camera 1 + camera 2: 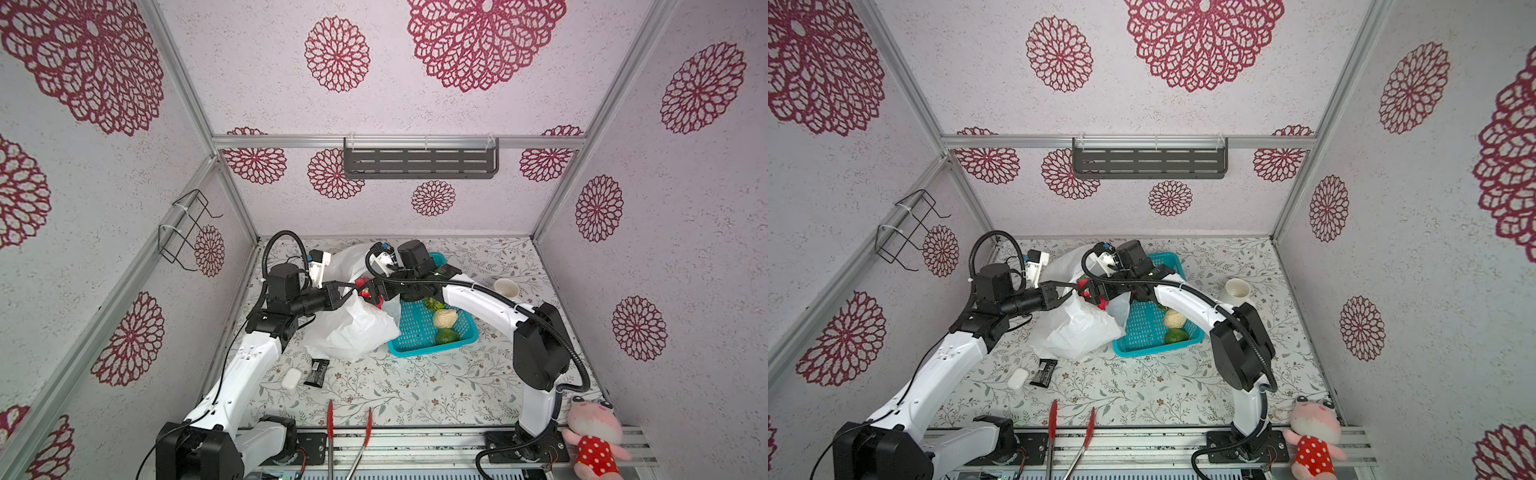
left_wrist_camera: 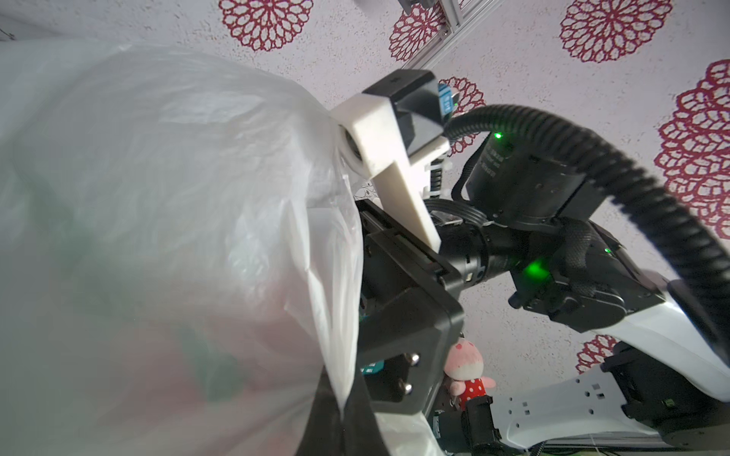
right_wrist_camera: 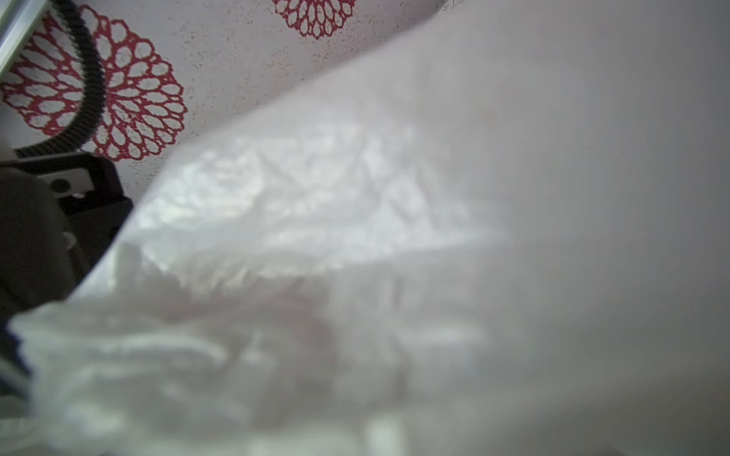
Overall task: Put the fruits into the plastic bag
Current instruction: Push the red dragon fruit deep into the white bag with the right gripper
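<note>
The plastic bag (image 1: 353, 328) (image 1: 1075, 328) lies crumpled left of the teal basket (image 1: 415, 353), with its mouth lifted. My left gripper (image 1: 351, 291) (image 2: 341, 410) is shut on the bag's rim and holds it up. At that mouth my right gripper (image 1: 372, 293) (image 1: 1096, 293) carries the red spiky fruit (image 1: 365, 291) (image 1: 1084, 286) between wide-set fingers. Bag film (image 3: 355, 217) covers the right wrist view, so the jaws are hidden there. A cream bumpy fruit (image 1: 444, 318) and a green fruit (image 1: 447, 336) lie in the basket. Another green one (image 1: 434, 304) shows partly under the right arm.
A white cup (image 1: 506, 286) stands right of the basket. In front of the bag lie a black packet (image 1: 316, 372) and a small white case (image 1: 291, 377). Red-handled tongs (image 1: 330, 419) rest at the front edge. A pink plush toy (image 1: 592, 436) sits at the front right.
</note>
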Controlling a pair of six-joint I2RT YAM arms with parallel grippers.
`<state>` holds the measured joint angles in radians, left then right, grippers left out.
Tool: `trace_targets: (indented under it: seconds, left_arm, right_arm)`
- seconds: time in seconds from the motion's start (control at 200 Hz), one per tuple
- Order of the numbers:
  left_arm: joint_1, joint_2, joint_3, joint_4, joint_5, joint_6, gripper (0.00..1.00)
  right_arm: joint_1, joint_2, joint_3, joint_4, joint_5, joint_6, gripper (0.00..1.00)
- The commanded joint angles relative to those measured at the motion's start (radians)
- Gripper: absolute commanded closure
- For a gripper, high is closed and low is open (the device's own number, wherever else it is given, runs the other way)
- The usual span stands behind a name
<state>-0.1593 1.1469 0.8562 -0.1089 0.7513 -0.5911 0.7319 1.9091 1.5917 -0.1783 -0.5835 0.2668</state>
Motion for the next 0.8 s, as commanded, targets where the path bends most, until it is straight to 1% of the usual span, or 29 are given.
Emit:
trace_targets:
  seconds: [0.0,0.165,0.31,0.401,0.536,0.601,0.701,0.796]
  left_arm:
    - [-0.003,-0.029,-0.019,0.091,0.005,0.000,1.00]
    - [-0.003,-0.044,-0.047,0.147,-0.011,-0.024,1.00]
    - [-0.002,-0.052,-0.059,0.170,-0.023,-0.037,1.00]
    - [0.000,-0.059,-0.061,0.167,-0.035,-0.034,1.00]
    - [0.016,-0.088,-0.066,0.150,-0.071,-0.036,1.00]
    - [0.023,-0.103,-0.072,0.140,-0.090,-0.033,1.00]
    - [0.032,-0.125,-0.092,0.134,-0.117,-0.036,1.00]
    - [0.038,-0.137,-0.114,0.132,-0.151,-0.055,1.00]
  right_arm:
    - [0.027,0.010,0.050,0.104,0.006,0.025,1.00]
    - [0.070,0.080,0.076,0.032,0.108,-0.022,1.00]
    - [0.080,0.118,0.062,-0.001,0.207,-0.024,1.00]
    - [0.080,0.128,0.067,-0.038,0.319,-0.030,1.00]
    - [0.077,0.156,0.128,-0.171,0.580,-0.046,1.00]
    - [0.071,0.166,0.163,-0.233,0.678,-0.057,1.00]
    - [0.066,0.156,0.182,-0.270,0.756,-0.073,1.00]
    - [0.066,0.147,0.205,-0.294,0.771,-0.096,1.00]
